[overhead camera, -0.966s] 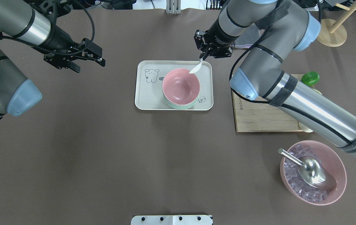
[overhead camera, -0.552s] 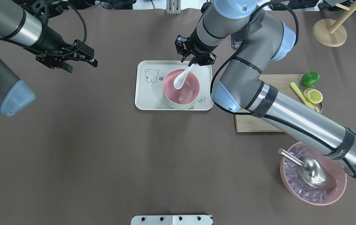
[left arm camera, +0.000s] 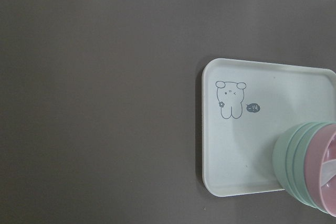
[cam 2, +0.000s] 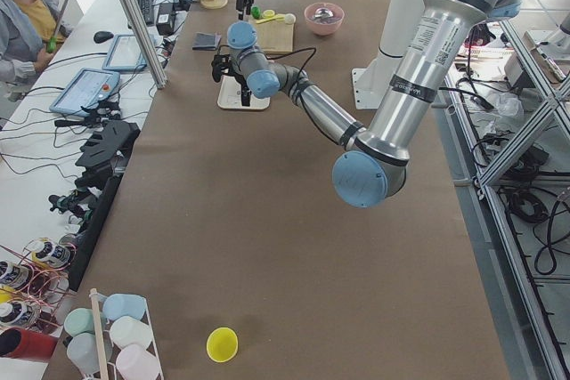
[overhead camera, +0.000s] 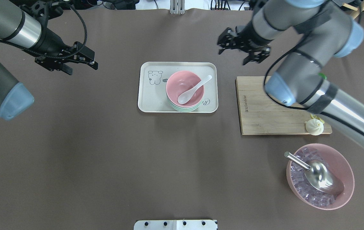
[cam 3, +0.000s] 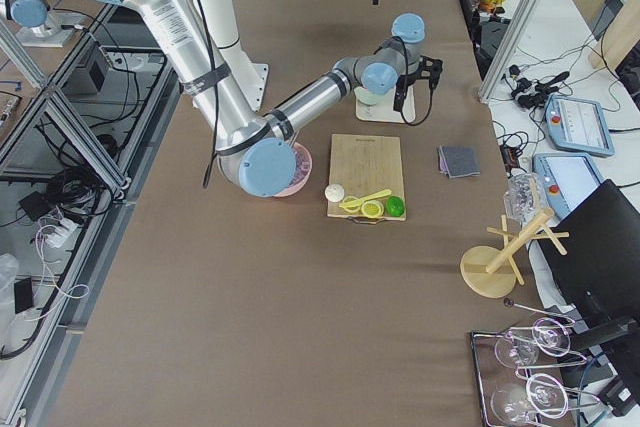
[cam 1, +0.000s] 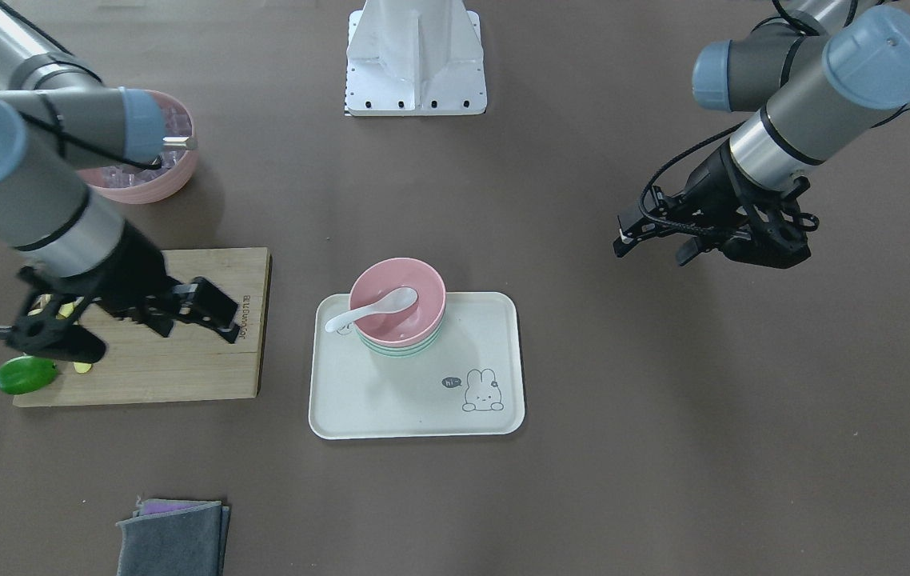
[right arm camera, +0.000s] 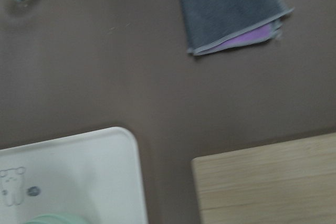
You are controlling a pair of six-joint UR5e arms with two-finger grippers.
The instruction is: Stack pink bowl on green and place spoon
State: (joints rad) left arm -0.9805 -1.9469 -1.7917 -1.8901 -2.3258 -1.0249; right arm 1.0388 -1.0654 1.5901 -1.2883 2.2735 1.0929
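The pink bowl (overhead camera: 178, 83) sits stacked on the green bowls (overhead camera: 182, 109) on the white tray (overhead camera: 151, 99). The white spoon (overhead camera: 194, 91) lies in the pink bowl, scoop inside, handle resting over the rim toward the right. My right gripper (overhead camera: 233, 57) is open and empty, beyond the tray's far right corner, apart from the spoon. My left gripper (overhead camera: 83, 67) is open and empty, well left of the tray. The front view shows the same stack (cam 1: 411, 320) and spoon (cam 1: 375, 310). The left wrist view shows the tray (left arm camera: 236, 156) and green bowls (left arm camera: 289, 166).
A wooden cutting board (overhead camera: 265, 108) lies right of the tray with a white bun (overhead camera: 314, 127) and a lime (cam 1: 23, 374). A pink bowl of ice with a metal scoop (overhead camera: 319, 175) stands near right. A grey cloth (cam 1: 175, 536) lies at the far side.
My right gripper carried the spoon over the pink bowl, let it go and opened, then drew away to the right. The spoon now rests in the bowl. My left arm shifted slightly left.
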